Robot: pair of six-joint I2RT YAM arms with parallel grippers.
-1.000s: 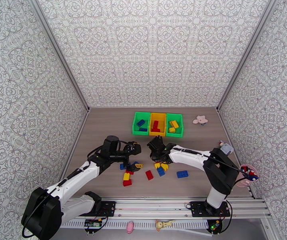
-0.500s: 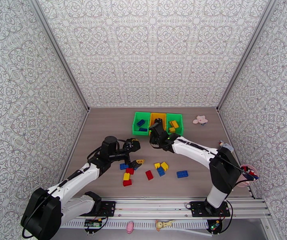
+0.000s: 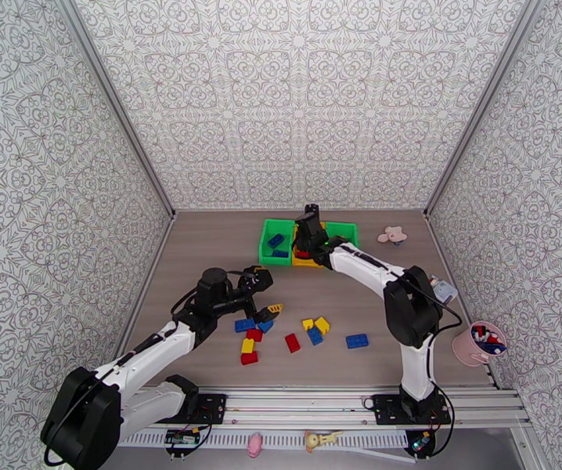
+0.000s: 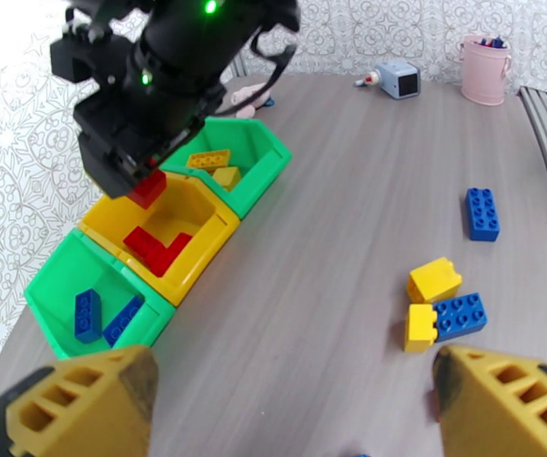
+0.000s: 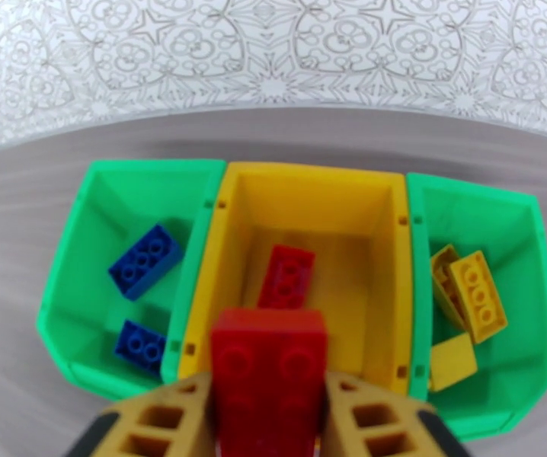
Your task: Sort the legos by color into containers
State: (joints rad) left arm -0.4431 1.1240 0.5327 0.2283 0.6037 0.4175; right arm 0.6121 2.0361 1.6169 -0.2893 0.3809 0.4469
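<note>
You are pinching a red brick (image 5: pixel 270 359) in the right gripper (image 5: pixel 270 401) above the yellow bin (image 5: pixel 311 180) at the table's (image 3: pixel 203 252) far edge. The left gripper (image 4: pixel 289 397) is gaping empty. About ten loose bricks (image 3: pixel 357 341) are waiting mid-table.

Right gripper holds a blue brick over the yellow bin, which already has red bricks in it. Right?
No: the brick in the right gripper is red, not blue; the right wrist view shows it. It does hang over the yellow bin, which already holds red bricks.
</note>
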